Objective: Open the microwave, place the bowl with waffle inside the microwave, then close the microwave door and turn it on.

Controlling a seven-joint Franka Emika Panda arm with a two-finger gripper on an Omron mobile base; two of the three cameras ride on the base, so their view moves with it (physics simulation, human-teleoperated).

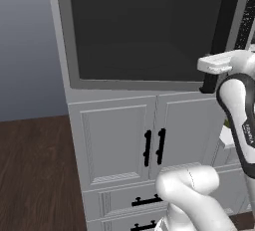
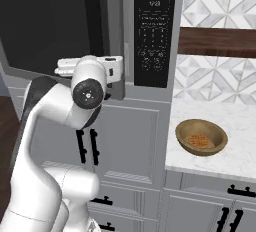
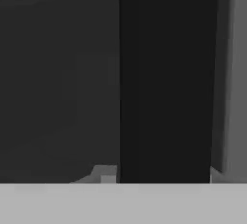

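Microwave (image 1: 149,31) built into grey cabinetry above grey cabinet doors (image 1: 149,140); microwave door (image 1: 144,31) looks shut, or very nearly, dark window facing out. Tall black handle bar (image 2: 93,21) at the door's right edge, just left of the keypad strip (image 2: 155,31).

End effector (image 2: 112,69) level with the lower part of the handle bar. In the hand view the bar (image 3: 166,78) sits between the two fingertips (image 3: 107,175), one tip on each side, jaws partly open around it. Whether the pads are actually pressing on the bar: cannot tell.

Handling judgement: door rigid, hinged at left, probably moderate resistance at first. Bar stiff, smooth, possibly slippery. Best held across its width, low or mid-height, then pulled along the hinge arc rather than straight out.

Bowl (image 2: 201,137) on the white bench (image 2: 235,156) to the right, well apart from the microwave; waffle (image 2: 198,140) inside it. Bowl likely light, rigid; rim the obvious hold, kept level so the waffle stays put.
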